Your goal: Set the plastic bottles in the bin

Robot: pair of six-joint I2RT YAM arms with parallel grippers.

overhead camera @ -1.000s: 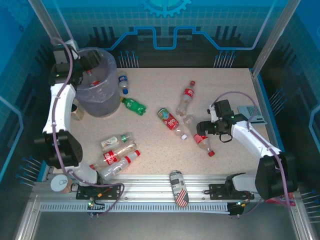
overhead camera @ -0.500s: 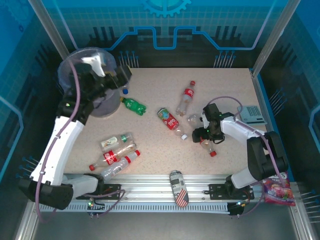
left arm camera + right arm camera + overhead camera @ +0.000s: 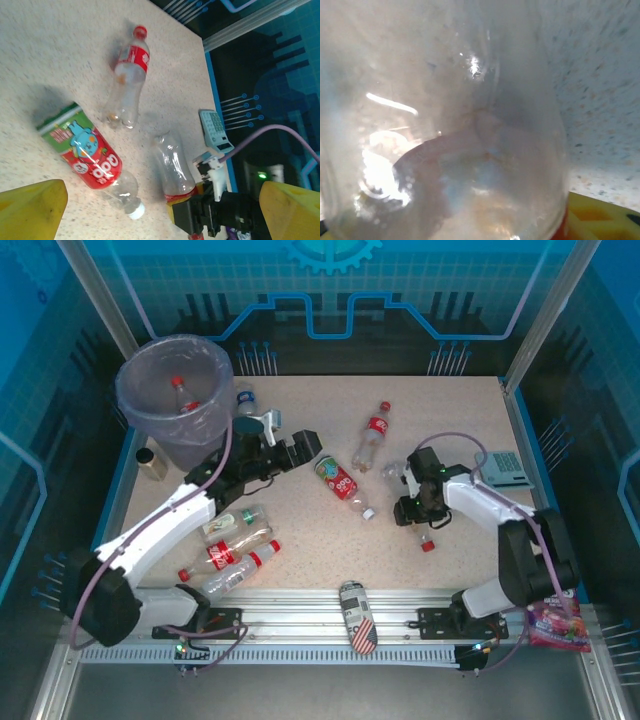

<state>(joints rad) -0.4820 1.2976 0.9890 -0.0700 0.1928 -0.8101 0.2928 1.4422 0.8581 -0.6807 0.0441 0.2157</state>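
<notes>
Left claw (image 3: 300,448): I read the jaws as fully apart with nothing between them. In its wrist view the yellow fingertips (image 3: 31,206) sit at the two lower corners. Just ahead of this claw, toward its left finger, lies a green-and-red labelled bottle (image 3: 91,161), white cap farthest from the claw. Farther ahead lies a red-labelled bottle (image 3: 129,75), red cap pointing away. The bin (image 3: 140,410) stands well behind this claw and to its left, with one red-capped bottle (image 3: 178,383) inside. A blue-capped bottle (image 3: 245,400) lies just beside the bin. A loose group of bottles (image 3: 235,540) lies back along the left arm, near its forearm.

Right claw (image 3: 415,508): the jaws stand astride a clear bottle (image 3: 172,160) at its red label, and the bottle lies on the table (image 3: 460,410). Its wrist view shows the bottle wall close against the lens, with a yellow pad (image 3: 600,215) at the bottle's edge. I cannot tell whether the pads press on it or merely flank it. A calculator (image 3: 503,465) lies to this claw's right, apart. A flag-patterned can (image 3: 358,615) rests well away from both claws.
</notes>
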